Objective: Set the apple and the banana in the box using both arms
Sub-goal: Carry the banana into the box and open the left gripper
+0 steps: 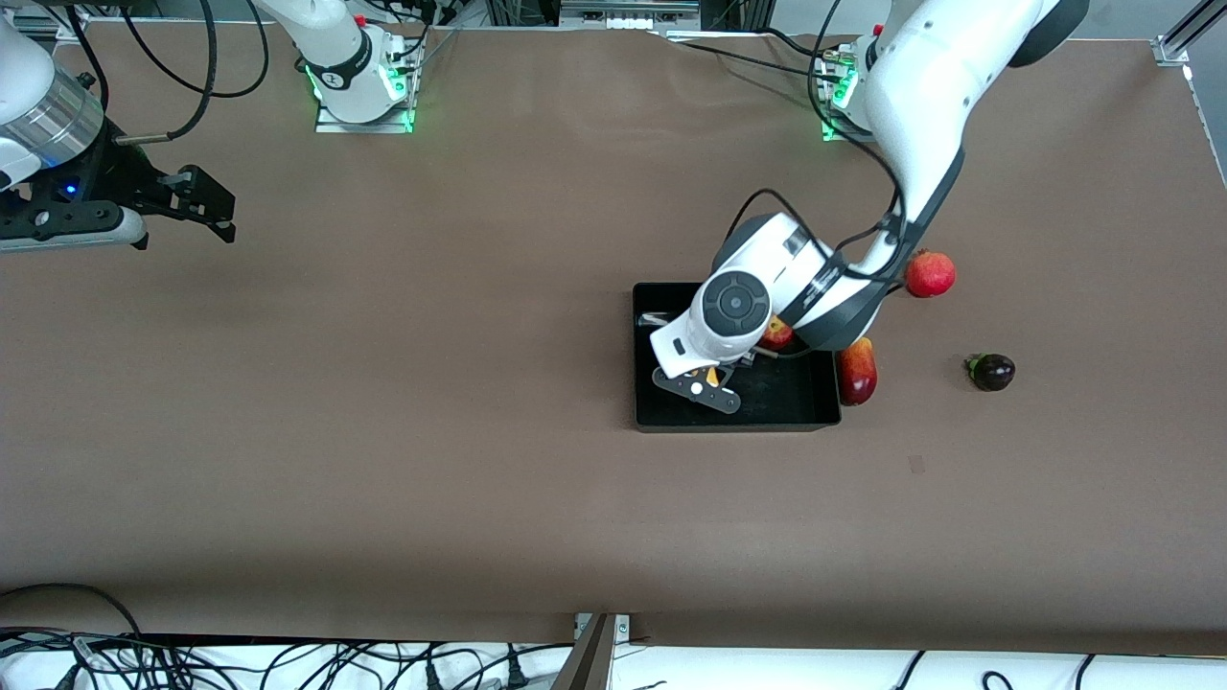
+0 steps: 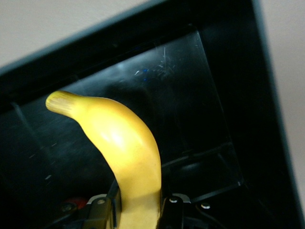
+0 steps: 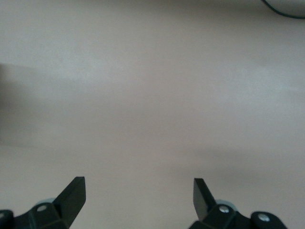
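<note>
Banana [image 2: 125, 157] clamped in left pincer [image 1: 706, 381], fingers closed on its lower part, stem end jutting out over the black floor of the box [image 1: 647, 402]. Left arm [image 1: 920, 105] reaches down from its base into the box; only a sliver of yellow shows at the pincer in the front view. Apple [image 1: 777, 333] lies inside the box, mostly hidden under the arm's wrist. Box sits on the brown bench [image 1: 383, 431], toward the left arm's end.

Outside the box: dark red-yellow fruit [image 1: 857, 372] touching its wall; round red fruit [image 1: 930, 274] farther from the camera; small dark purple fruit [image 1: 991, 372] apart, nearer the bench end.

Right pincer [image 3: 139, 192] spread wide, holding nothing, over bare bench at the right arm's end; that arm waits.
</note>
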Robot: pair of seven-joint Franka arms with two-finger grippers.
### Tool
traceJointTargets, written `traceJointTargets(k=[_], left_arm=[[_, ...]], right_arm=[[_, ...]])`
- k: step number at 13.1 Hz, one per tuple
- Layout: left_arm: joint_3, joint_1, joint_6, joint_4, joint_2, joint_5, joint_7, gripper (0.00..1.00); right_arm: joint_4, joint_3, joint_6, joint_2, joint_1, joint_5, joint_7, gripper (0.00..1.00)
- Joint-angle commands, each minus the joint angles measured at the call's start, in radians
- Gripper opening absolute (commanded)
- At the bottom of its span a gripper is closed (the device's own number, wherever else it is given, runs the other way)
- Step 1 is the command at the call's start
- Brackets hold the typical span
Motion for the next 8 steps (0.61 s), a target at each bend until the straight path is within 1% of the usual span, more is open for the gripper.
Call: traceJointTargets(k=[1, 3, 5, 6, 8], left_arm=[[0.008, -0.015, 0.023, -0.007, 0.003, -0.004, -0.078, 0.99], [0.006, 0.014, 0.003, 0.006, -0.021, -0.013, -0.085, 1.00], [0.008, 0.052, -0.075, 0.020, -0.102, 0.001, -0.079, 1.00], [0.000, 0.090, -0.113, 0.029, -0.127, 0.002, -0.076, 1.00], [0.008, 0.106, -0.225, 0.039, -0.222, 0.004, -0.074, 1.00]], right_arm=[[0.016, 0.004, -0.009, 0.003, 0.004, -0.001, 0.002, 1.00], [0.017, 0.012, -0.001, 0.003, 0.004, -0.001, 0.002, 1.00], [0.016, 0.012, -0.006, 0.003, 0.004, -0.001, 0.002, 1.00], [0.017, 0.012, -0.003, 0.003, 0.004, -0.001, 0.002, 1.00], [0.017, 0.012, -0.001, 0.003, 0.004, -0.001, 0.002, 1.00]])
